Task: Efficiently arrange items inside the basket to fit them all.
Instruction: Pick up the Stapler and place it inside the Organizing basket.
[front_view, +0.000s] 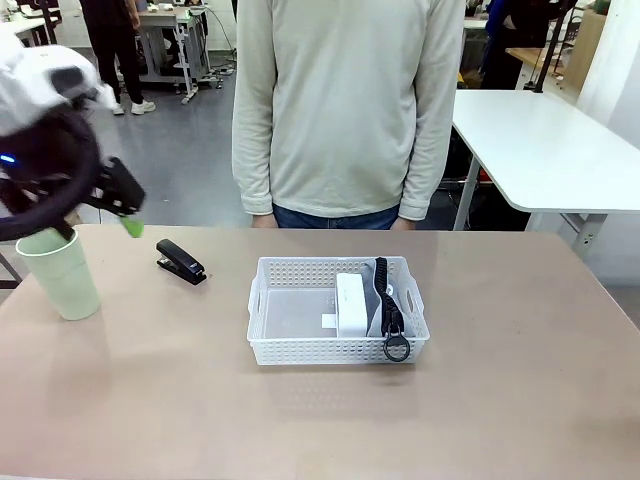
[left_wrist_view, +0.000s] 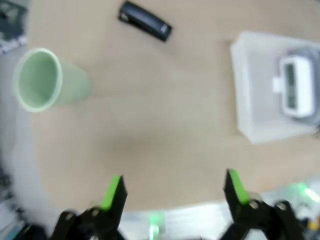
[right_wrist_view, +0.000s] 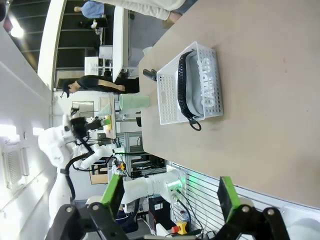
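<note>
Tabletop, plain tan, lies ahead of left gripper and right gripper, both splayed empty; grey floor beyond.

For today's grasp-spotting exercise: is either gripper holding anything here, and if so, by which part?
Nothing is held. The left gripper hangs open above bare table near the cup; the right gripper is open too, apart from the basket.

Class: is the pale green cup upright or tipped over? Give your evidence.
Upright. The pale green cup stands on its base on the table, open rim on top.
</note>
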